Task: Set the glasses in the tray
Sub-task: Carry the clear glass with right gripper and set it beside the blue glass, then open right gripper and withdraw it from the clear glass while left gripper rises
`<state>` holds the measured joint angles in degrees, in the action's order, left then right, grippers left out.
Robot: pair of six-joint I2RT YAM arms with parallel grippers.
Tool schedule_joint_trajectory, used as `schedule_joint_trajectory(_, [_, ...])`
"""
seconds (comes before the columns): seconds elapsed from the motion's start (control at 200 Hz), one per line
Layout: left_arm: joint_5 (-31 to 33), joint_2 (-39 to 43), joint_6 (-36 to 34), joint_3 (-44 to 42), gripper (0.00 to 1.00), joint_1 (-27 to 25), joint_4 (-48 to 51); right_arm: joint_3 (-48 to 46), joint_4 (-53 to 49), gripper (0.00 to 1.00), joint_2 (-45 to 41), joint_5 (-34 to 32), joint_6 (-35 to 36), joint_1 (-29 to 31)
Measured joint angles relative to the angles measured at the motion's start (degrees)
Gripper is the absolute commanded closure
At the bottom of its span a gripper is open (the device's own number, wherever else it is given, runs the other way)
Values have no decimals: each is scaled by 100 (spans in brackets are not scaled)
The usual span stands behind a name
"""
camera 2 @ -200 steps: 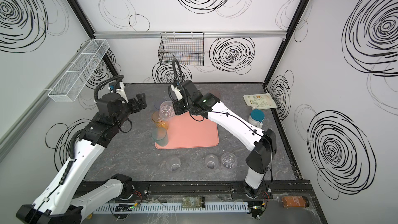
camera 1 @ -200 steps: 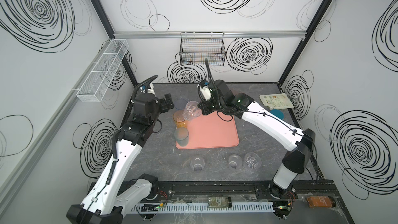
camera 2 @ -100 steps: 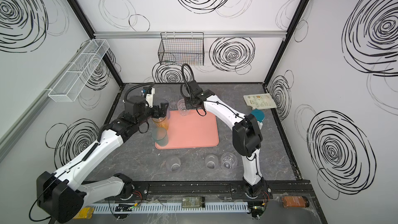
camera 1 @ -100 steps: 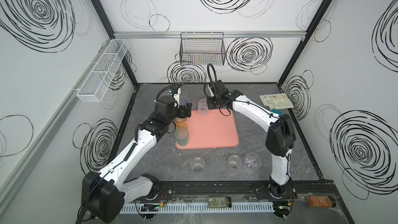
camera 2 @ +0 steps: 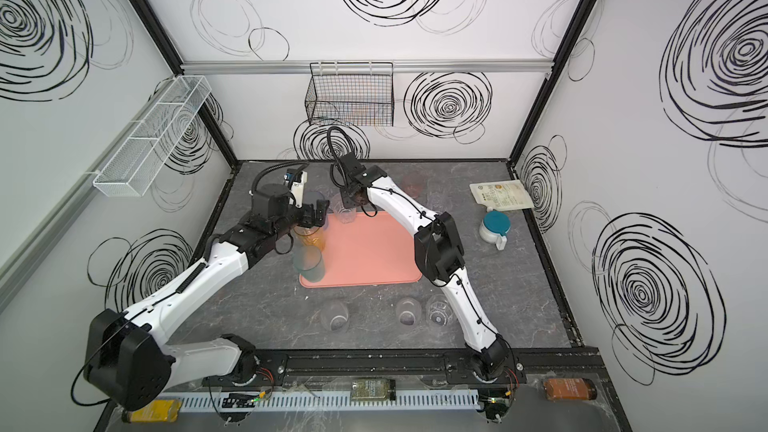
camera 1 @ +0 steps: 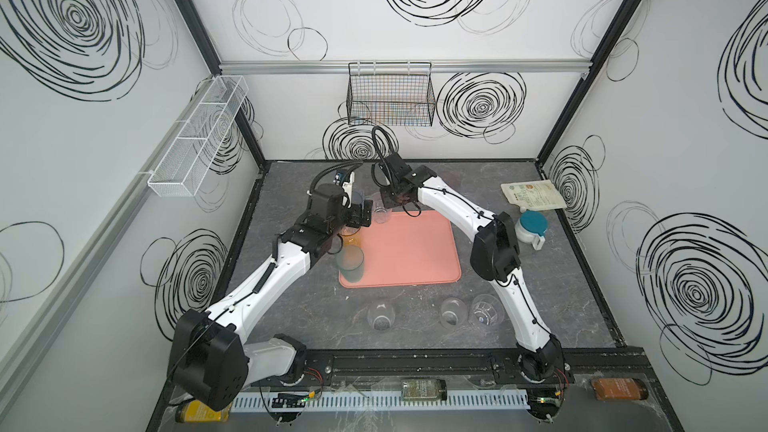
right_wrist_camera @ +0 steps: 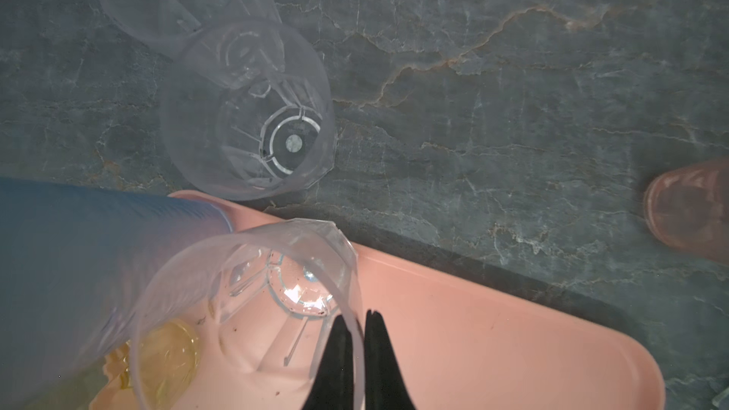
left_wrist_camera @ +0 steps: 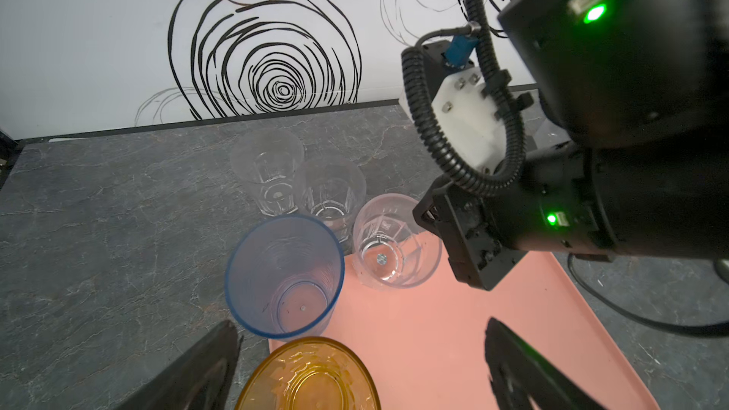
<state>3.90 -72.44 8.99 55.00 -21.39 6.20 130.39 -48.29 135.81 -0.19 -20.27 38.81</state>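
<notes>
Now clear glass (left_wrist_camera: 395,244) upright, right end effector (right_wrist_camera: 357,321) pinching rim; left end effector (left_wrist_camera: 361,329) agape

This is a robotics lab test cell, not a lived-in room. A tabletop (camera 1: 519,292) with a grey stone pattern is boxed in by white walls (camera 1: 374,35) printed with black scribbled spirals. The walls meet at black frame posts (camera 1: 189,14) and an aluminium rail (camera 1: 498,66). A left arm (camera 1: 266,284) and a right arm (camera 1: 453,203), both white with black joints, rise from a black base rail (camera 1: 415,365) at the front edge, next to a slotted white cable duct (camera 1: 374,401). Household things serve as props: a black wire basket (camera 1: 390,97) and a white mesh basket (camera 1: 199,139) hung on the walls, a salmon-pink tray (camera 1: 415,251), plastic glasses (camera 1: 380,317), a food pouch (camera 1: 534,197) and labelled jars (camera 1: 423,389) lying along the front.
</notes>
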Motion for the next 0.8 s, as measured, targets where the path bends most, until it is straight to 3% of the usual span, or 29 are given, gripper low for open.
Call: schedule_joint_trajectory(0.795, [144,0,-26,-236,1,-37,-175,-103,-11,97,107,225,-22,61])
